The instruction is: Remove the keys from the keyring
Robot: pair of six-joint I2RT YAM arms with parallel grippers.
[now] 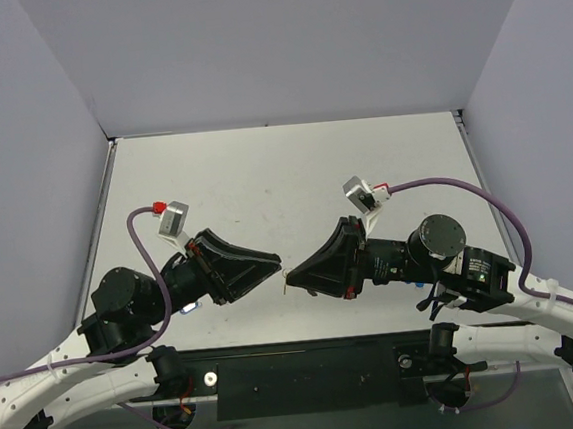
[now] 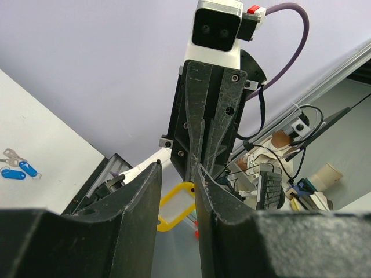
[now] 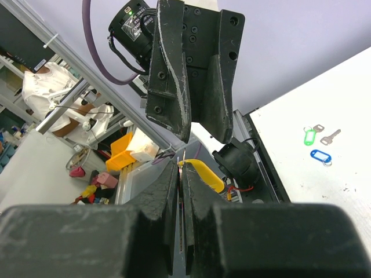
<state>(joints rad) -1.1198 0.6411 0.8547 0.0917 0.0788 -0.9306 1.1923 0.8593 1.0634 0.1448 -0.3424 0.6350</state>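
right claw (image 3: 180,167) tight on the keyring (image 3: 204,175); left claw (image 2: 178,171) slightly spread nearby

We're in a robotics lab, folks. A white table (image 1: 263,176) sits boxed in by plain lavender panels (image 1: 282,44), and aluminium framing (image 3: 72,98) runs past its edge. Beyond that it's working clutter: a keyboard (image 2: 268,186), tangled cables (image 2: 258,153) and a yellow storage bin (image 3: 123,160) on crowded benches.

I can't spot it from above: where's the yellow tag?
The yellow tag hangs in the air where the left gripper and right gripper meet tip to tip, above the table's front middle.
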